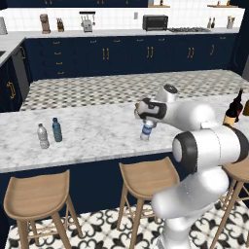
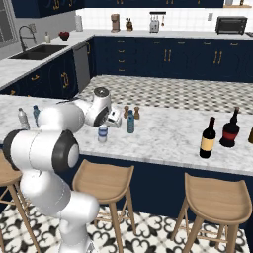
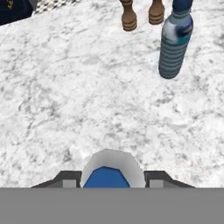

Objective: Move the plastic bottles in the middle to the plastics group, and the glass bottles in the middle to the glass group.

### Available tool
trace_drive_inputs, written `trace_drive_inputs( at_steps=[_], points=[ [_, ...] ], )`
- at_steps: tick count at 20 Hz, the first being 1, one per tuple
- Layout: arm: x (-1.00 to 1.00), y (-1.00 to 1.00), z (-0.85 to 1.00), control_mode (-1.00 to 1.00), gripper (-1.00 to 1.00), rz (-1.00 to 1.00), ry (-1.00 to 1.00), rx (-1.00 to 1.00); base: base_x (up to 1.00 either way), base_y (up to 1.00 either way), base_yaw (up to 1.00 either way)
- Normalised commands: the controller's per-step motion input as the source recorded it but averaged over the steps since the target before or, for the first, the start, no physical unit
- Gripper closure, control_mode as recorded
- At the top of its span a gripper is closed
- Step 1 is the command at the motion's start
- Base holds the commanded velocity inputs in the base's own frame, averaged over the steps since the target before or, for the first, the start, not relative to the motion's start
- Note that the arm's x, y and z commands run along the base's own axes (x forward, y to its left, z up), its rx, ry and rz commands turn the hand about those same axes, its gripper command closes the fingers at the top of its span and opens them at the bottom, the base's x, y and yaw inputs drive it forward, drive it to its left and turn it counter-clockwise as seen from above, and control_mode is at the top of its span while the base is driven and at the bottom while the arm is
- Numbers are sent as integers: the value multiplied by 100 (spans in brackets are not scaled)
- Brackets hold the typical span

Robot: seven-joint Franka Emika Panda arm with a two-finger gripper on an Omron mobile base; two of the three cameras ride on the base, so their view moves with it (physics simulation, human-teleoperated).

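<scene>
On the big marble tabletop [image 1: 92,131] everything is spread out in a long line: the tall dark wine bottle [image 2: 207,138] with the tan label is parked well to the right, just beside the black red-label bottle [image 2: 230,129] of the glass group. Way off at the far left end sits the plastics group, a greyish clear bottle [image 1: 43,136] and a teal one [image 1: 57,130] side by side.

Middle is where the action is. The gripper [image 3: 106,177] sits right over the clear blue-capped water bottle [image 1: 147,130], a dark finger on either side of the cap in the hand view. Jaws look partly closed around the cap, but I honestly can't tell if they're actually squeezing it yet.

The teal-tinted bottle [image 3: 175,41] stands near it, with two little brown shakers [image 3: 141,13] behind.

My take on doing this well: make sure the grip is firm on the cap first, lift straight up, then swing left staying clear of the teal bottle so it doesn't topple.
</scene>
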Motion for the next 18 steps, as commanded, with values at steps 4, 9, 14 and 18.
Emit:
trace_drive_inputs(
  at_steps=[4, 9, 14, 18],
  points=[
    [-16, 87, 37, -100, 100, 21, 0, 0, 0, 0, 0],
    [-15, 77, 31, -100, 100, 23, -1, 0, 0, 0, 0],
    [-3, 83, 23, -100, 100, 20, -5, 0, 0, 0, 0],
    [0, 99, 7, -100, 100, 23, 0, -1, 0, 0, 0]
  ],
)
